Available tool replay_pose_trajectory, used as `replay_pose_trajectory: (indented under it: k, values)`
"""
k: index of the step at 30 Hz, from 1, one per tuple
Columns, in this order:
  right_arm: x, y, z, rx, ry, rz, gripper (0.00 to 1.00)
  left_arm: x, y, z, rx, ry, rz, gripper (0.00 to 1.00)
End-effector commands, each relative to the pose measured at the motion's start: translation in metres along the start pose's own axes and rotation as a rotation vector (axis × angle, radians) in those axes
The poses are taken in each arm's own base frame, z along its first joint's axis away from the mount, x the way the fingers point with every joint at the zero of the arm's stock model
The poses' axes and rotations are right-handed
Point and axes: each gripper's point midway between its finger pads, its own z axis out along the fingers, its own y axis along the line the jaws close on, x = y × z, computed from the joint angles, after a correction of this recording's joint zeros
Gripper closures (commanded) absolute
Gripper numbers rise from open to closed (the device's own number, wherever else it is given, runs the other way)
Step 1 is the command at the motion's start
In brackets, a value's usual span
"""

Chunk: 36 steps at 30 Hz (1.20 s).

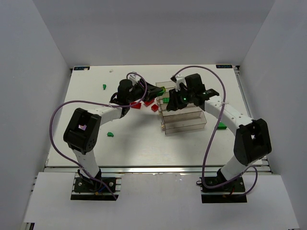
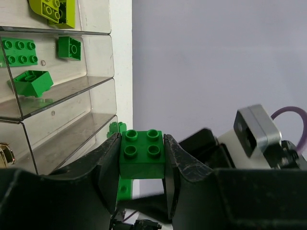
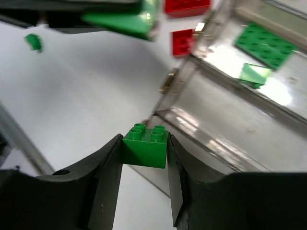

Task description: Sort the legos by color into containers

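Note:
My left gripper (image 2: 141, 143) is shut on a green four-stud lego (image 2: 141, 155), held beside the ends of the clear trays (image 2: 72, 96). One tray holds three green legos (image 2: 19, 51); the one beyond holds a yellow-green lego (image 2: 53, 9). My right gripper (image 3: 144, 143) is shut on another green four-stud lego (image 3: 145, 148), above the left end of the trays (image 3: 225, 120). From above, the left gripper (image 1: 157, 90) and right gripper (image 1: 170, 100) are close together at the far left end of the trays (image 1: 184, 120).
Red legos (image 1: 135, 105) lie left of the trays, also in the right wrist view (image 3: 183, 42). Loose green legos lie at the far left (image 1: 104, 86), near left (image 1: 110, 134) and right of the trays (image 1: 222, 126). White walls surround the table.

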Motion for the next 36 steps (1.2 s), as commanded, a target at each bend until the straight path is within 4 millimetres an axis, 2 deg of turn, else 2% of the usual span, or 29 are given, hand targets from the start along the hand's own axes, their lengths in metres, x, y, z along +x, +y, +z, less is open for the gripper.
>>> replay_pose_trajectory:
  k: [1,4,9,15,20,23,24,26,27,28,29,30,32,34,35,36]
  values:
    - [-0.018,-0.043,-0.011,0.161,-0.066,-0.041,1.0,-0.004,-0.021,0.002,0.05,-0.003,0.047,1.0]
    - [-0.022,-0.08,-0.01,0.275,-0.074,-0.041,1.0,-0.003,-0.017,0.002,0.036,0.002,0.053,1.0]
    - [-0.032,-0.127,-0.006,0.398,-0.08,-0.024,1.0,-0.001,-0.014,0.001,0.018,0.008,0.067,1.0]
    - [-0.047,-0.159,0.0,0.468,-0.1,-0.029,1.0,-0.001,-0.01,0.001,-0.006,0.012,0.087,1.0]
    - [-0.055,-0.171,0.005,0.487,-0.109,-0.04,0.99,-0.002,-0.001,0.004,-0.052,0.029,0.119,1.0]
    - [-0.054,-0.178,0.01,0.492,-0.101,-0.035,0.9,-0.004,0.001,0.009,-0.069,0.038,0.146,1.0]
    - [-0.05,-0.18,0.013,0.493,-0.091,-0.03,0.81,-0.005,0.001,0.01,-0.075,0.041,0.155,1.0]
    - [-0.047,-0.183,0.014,0.492,-0.081,-0.028,0.72,-0.007,0.006,0.016,-0.101,0.054,0.181,1.0]
    - [-0.044,-0.185,0.016,0.492,-0.073,-0.021,0.61,-0.008,0.008,0.019,-0.115,0.057,0.192,1.0]
    - [-0.043,-0.186,0.016,0.491,-0.071,-0.02,0.55,-0.012,0.001,0.023,-0.107,0.057,0.237,1.0]
    - [-0.041,-0.186,0.017,0.479,-0.066,-0.016,0.51,-0.011,0.015,0.026,-0.154,0.075,0.236,1.0]
    - [-0.04,-0.187,0.014,0.476,-0.066,-0.008,0.44,-0.013,0.018,0.029,-0.177,0.073,0.253,1.0]
    - [-0.041,-0.186,0.012,0.459,-0.07,-0.003,0.4,-0.018,0.023,0.037,-0.221,0.086,0.307,1.0]
    - [-0.048,-0.183,-0.001,0.435,-0.097,-0.005,0.36,-0.018,0.033,0.045,-0.281,0.107,0.351,1.0]
    - [-0.047,-0.182,0.0,0.423,-0.09,-0.017,0.34,-0.021,0.027,0.046,-0.284,0.103,0.377,1.0]
    - [-0.052,-0.181,-0.008,0.42,-0.102,-0.034,0.26,-0.019,0.04,0.051,-0.318,0.118,0.386,0.99]
